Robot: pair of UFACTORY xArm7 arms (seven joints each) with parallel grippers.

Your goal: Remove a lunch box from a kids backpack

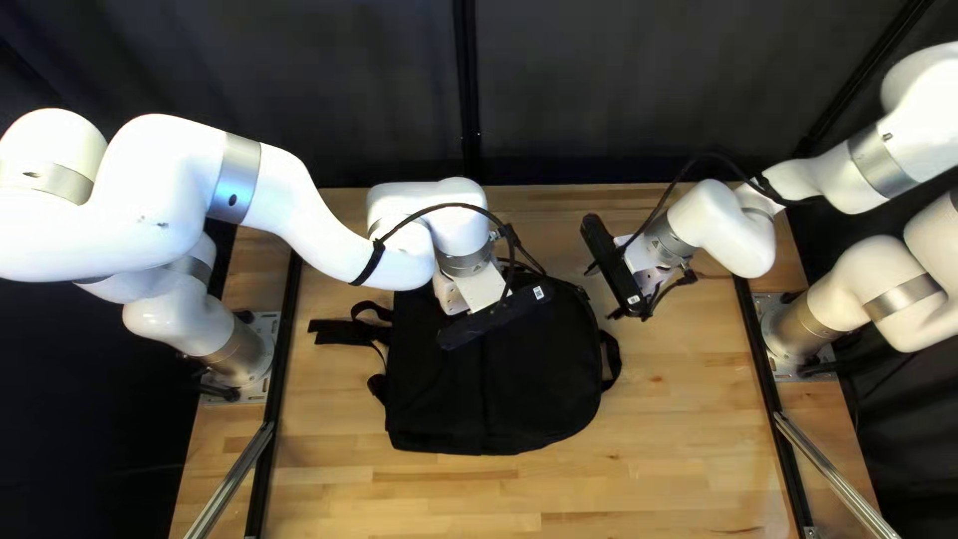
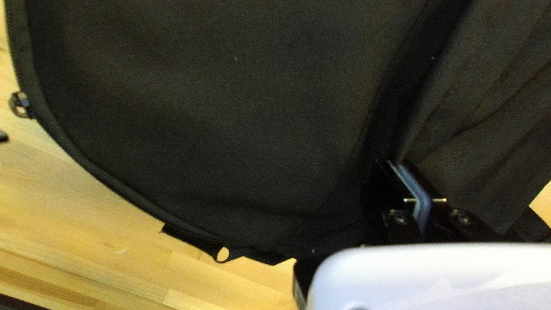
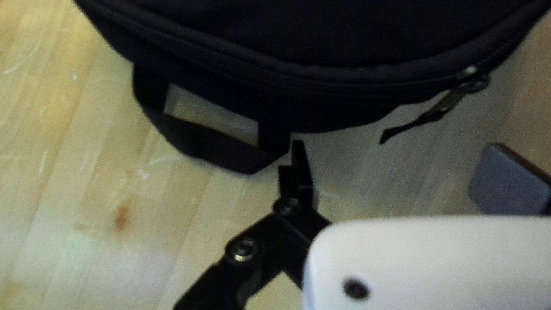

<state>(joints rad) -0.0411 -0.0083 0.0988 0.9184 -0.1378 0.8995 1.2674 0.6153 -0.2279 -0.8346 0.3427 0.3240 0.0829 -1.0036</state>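
Left gripper (image 1: 477,290) clenched on cloth of black backpack (image 1: 439,394) beneath it. Right gripper (image 1: 602,293) released, fingers spread; backpack ahead, handle (image 3: 212,150) just beside one finger, zipper pull (image 3: 442,104) ahead of gap.

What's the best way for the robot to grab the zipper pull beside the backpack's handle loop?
I'd pinch the zipper pull by its free end, coming from outside the backpack's curved edge. That end juts out over the tabletop, so a finger should fit either side. The open right gripper faces it.
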